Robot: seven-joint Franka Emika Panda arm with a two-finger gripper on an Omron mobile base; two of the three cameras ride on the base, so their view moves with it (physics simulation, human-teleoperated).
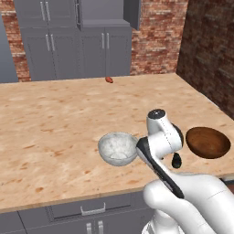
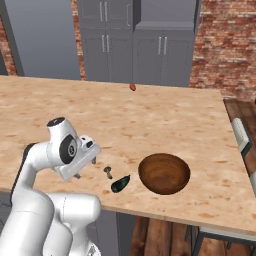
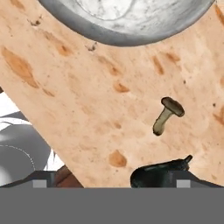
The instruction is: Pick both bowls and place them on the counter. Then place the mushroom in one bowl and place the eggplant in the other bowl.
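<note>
Right, hand (image 3: 112, 178) hangs low over the worktop (image 1: 55, 123), fingers spread wide, nothing in them. Eggplant (image 2: 120, 184) lies just under my fingertips, mushroom (image 3: 167, 114) just beyond, apart from it; neither's bowled yet. Both bowls sit on the worktop: speckled bowl (image 1: 118, 148) one side of the veg, wooden bowl (image 2: 164, 173) the other, close, so short carries, prob. eggplant first. Reddish nub (image 1: 109, 79) lies far back.
</note>
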